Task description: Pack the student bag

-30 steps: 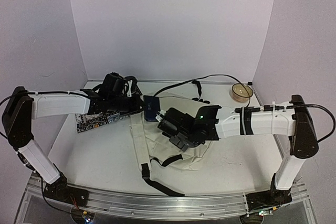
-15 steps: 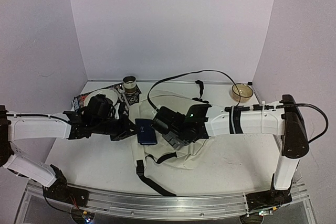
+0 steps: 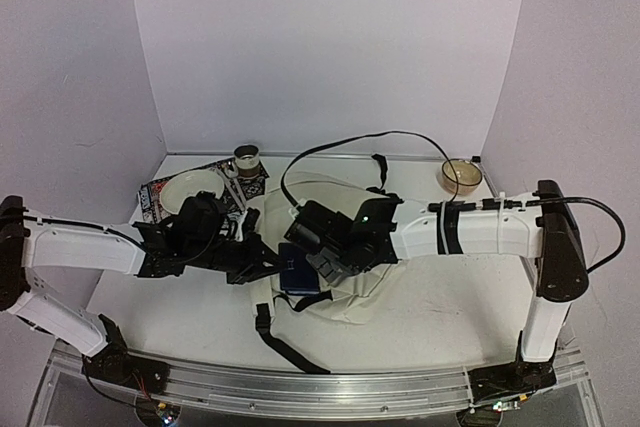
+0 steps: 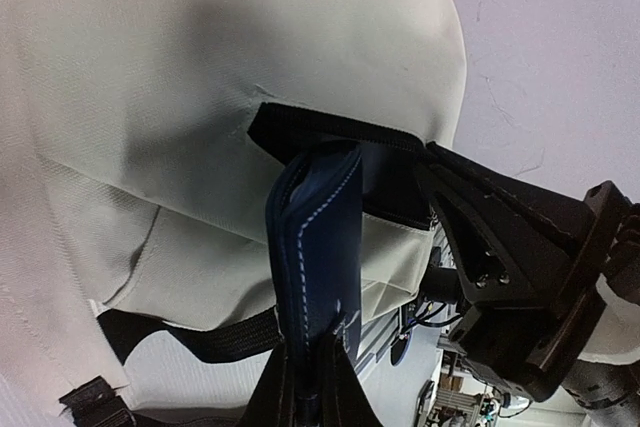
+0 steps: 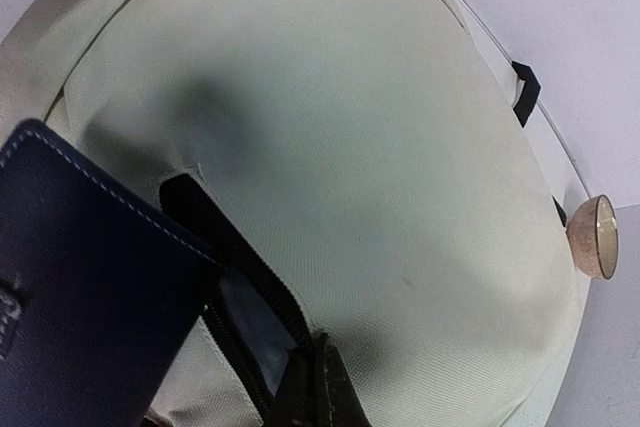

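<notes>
Top camera sits high at the near side of the white table [image 3: 450,297], looking down and forward, everything in shot and the cream fabric backpack with black straps [image 3: 345,305] mid-frame. Left wrist camera is in tight, seeing the dark navy flat stitched case [image 4: 312,247] edge-on against the backpack [image 4: 200,67]; right wrist camera, just as close, looks across the backpack [image 5: 350,147] with that case [image 5: 90,287] face-on at lower left. All three share the case [image 3: 296,269] at the black zip opening [image 4: 330,137], and the round tan rimmed object [image 3: 460,175] at the table's back is probably the tan disc [image 5: 597,237] at the right wrist view's edge.
</notes>
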`<control>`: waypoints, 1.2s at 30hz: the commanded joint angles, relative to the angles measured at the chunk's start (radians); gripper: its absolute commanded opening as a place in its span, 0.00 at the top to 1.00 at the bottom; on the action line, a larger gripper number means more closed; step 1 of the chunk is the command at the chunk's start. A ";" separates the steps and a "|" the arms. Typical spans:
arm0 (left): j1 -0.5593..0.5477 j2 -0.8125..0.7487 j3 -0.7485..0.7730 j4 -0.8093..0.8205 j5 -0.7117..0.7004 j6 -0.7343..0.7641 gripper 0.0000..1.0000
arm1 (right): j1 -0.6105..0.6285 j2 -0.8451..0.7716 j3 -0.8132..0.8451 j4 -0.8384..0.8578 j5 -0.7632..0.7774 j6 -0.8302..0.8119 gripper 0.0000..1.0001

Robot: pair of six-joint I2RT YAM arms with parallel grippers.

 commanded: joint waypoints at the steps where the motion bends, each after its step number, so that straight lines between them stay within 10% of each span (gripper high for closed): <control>1: -0.016 0.047 0.064 0.096 0.066 -0.023 1.00 | -0.002 -0.043 0.017 0.053 -0.006 0.013 1.00; 36: -0.030 0.124 -0.021 0.439 -0.352 -0.250 1.00 | -0.001 -0.133 -0.064 0.111 -0.356 0.134 1.00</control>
